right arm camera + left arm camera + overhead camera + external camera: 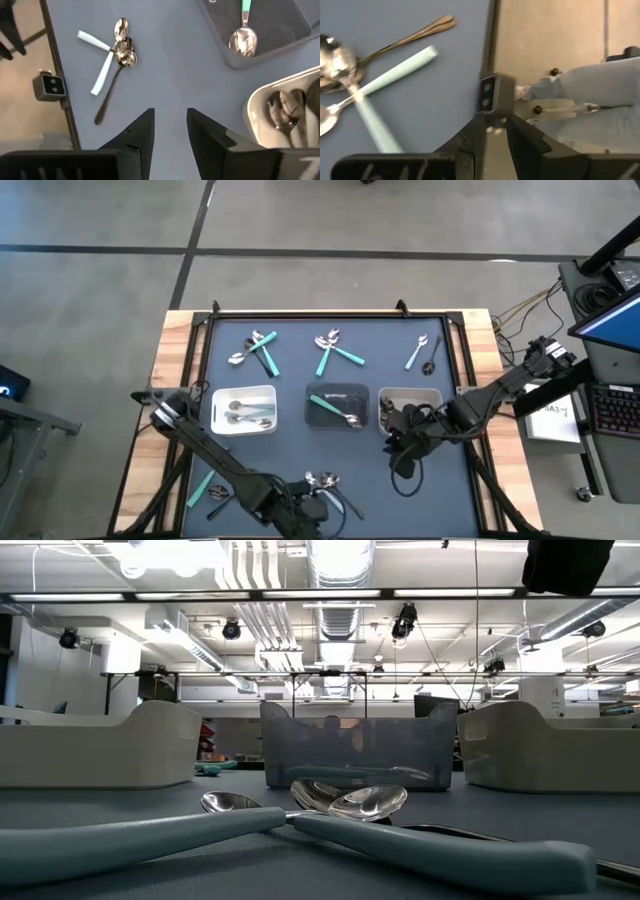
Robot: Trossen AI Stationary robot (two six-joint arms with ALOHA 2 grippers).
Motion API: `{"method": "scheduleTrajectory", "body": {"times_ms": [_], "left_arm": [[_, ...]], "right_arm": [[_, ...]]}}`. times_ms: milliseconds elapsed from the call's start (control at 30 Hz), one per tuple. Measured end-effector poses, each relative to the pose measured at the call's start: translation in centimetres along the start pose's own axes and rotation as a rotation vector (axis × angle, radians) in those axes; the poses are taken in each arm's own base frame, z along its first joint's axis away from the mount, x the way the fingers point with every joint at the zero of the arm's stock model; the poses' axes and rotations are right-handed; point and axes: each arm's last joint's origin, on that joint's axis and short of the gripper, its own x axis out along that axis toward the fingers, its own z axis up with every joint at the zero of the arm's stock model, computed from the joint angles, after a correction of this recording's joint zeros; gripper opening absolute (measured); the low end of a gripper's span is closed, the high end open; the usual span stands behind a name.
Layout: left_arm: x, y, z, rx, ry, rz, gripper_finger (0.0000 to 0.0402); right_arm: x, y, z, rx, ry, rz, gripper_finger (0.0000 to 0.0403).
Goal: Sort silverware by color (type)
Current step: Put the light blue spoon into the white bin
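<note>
High view: your right gripper (398, 442) | fingers parted, gripping nothing | beside the right tray (410, 402) | left gripper (318, 505) empty, slightly parted, by the spoons (322, 480)

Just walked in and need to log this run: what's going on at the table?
Two arms are sorting silverware into three trays. The white tray holds white-handled spoons, the dark tray a teal-handled spoon. The right gripper hovers empty, jaws open, beside the right tray. The left gripper is at the near edge by a small pile. Three clusters remain unsorted on the far side.
</note>
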Motion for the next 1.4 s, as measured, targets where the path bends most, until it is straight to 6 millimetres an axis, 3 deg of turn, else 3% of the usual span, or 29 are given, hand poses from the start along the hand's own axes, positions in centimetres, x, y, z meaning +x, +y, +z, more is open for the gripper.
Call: {"method": "scheduleTrajectory", "body": {"times_ms": [300,500,933,1400], "left_arm": [[3.2,-1.9,1.4,-0.008,0.099,0.122,0.0064],[2.3,-3.1,2.7,-0.008,0.121,0.234,0.0064],[4.2,-0.3,0.6,-0.080,0.193,0.408,0.0064],[5.6,2.3,-0.1,-0.095,0.199,0.536,0.0064]], "right_arm": [[0.4,-0.4,-0.4,-0.098,0.013,-0.020,0.0107],[0.4,-0.4,-0.4,-0.110,0.015,-0.022,0.0107],[0.4,-0.4,-0.4,-0.110,0.017,-0.025,0.0107],[0.4,-0.4,-0.4,-0.089,0.008,-0.029,0.0107]]}}
